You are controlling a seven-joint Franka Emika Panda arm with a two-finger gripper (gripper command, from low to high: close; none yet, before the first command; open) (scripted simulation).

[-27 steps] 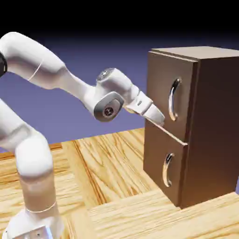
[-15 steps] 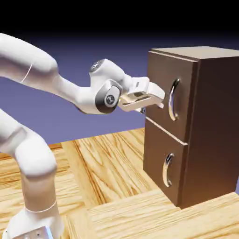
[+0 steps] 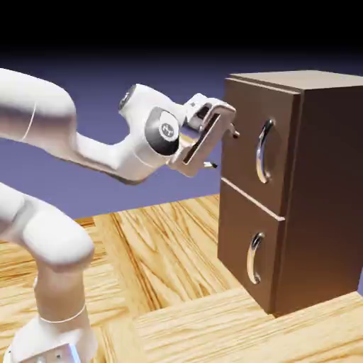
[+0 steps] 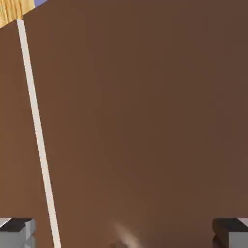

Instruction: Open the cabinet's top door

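Observation:
The cabinet (image 3: 326, 191) is a tall dark-brown box on the exterior view's right. Its top door (image 3: 243, 120) is flush and shut, and carries a curved silver handle (image 3: 264, 151). My gripper (image 3: 223, 149) is open and empty. It points at the door's face, close to it and to the left of the handle, with one finger high and the other low. Brown wood (image 4: 145, 121) fills the hand view. My gripper (image 4: 124, 232) spans its bottom edge, with grey fingertips (image 4: 17, 230) in both lower corners and nothing between them. The handle is not clear in that view.
The matching lower panel (image 3: 237, 241) has its own silver handle (image 3: 253, 259) and is also shut. A thin pale line (image 4: 36, 131) runs down the left of the hand view. The cabinet stands on a wooden table (image 3: 170, 283). The white arm reaches in from the left.
The hand has risen from the seam between the two panels to the height of the top door and has rolled, so the fingers now stand one above the other. The jaws stay wide.

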